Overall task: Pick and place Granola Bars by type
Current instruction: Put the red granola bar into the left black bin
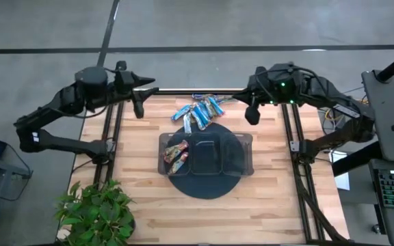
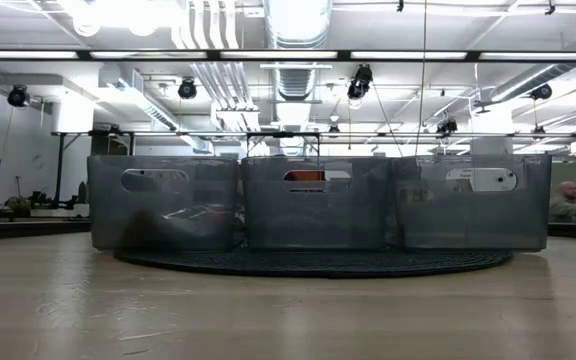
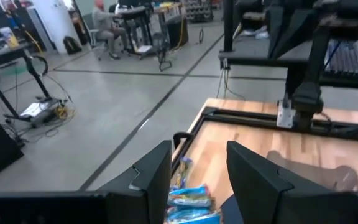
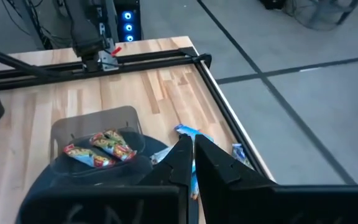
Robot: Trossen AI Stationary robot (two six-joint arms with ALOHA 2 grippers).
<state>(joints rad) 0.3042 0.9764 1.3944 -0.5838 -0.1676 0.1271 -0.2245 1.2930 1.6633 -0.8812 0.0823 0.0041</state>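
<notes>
Several light blue and dark blue foil bars (image 1: 198, 111) lie in a heap on the wood near the table's far edge; they also show in the left wrist view (image 3: 190, 200) and the right wrist view (image 4: 189, 131). A few reddish-orange bars (image 1: 176, 156) lie in the left compartment of the dark tray (image 1: 241, 154), also seen in the right wrist view (image 4: 98, 149). My left gripper (image 1: 139, 104) hangs open above the table's far left corner, left of the heap. My right gripper (image 1: 253, 115) hangs shut and empty to the heap's right.
The tray stands on a dark round mat (image 1: 204, 188); in the low view its three see-through compartments (image 2: 316, 203) stand side by side. A potted plant (image 1: 98, 212) sits at the near left corner. Black rails (image 1: 111, 130) run along the table's sides. Bare wood lies near the front edge.
</notes>
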